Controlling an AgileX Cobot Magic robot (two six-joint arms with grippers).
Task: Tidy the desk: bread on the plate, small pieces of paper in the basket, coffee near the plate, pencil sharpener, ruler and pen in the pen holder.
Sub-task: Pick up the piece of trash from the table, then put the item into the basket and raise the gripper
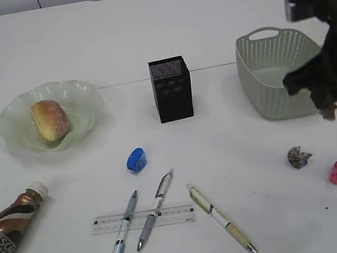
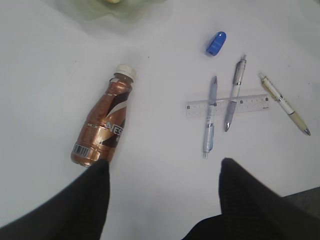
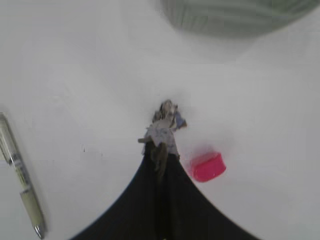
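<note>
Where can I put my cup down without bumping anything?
Bare spots: the back of the desk, between plate and pen holder, and between pen holder and basket. Crowded: the front middle, where three pens and the ruler lie.

Exterior: coffee (image 1: 6, 232) base cut by left edge; right gripper (image 1: 328, 115) tips too dark to resolve. Left wrist: plate (image 2: 107, 10) cropped at top. Right wrist: basket (image 3: 235, 17) blurred, cropped; pen (image 3: 20, 177) cut by left edge
</note>
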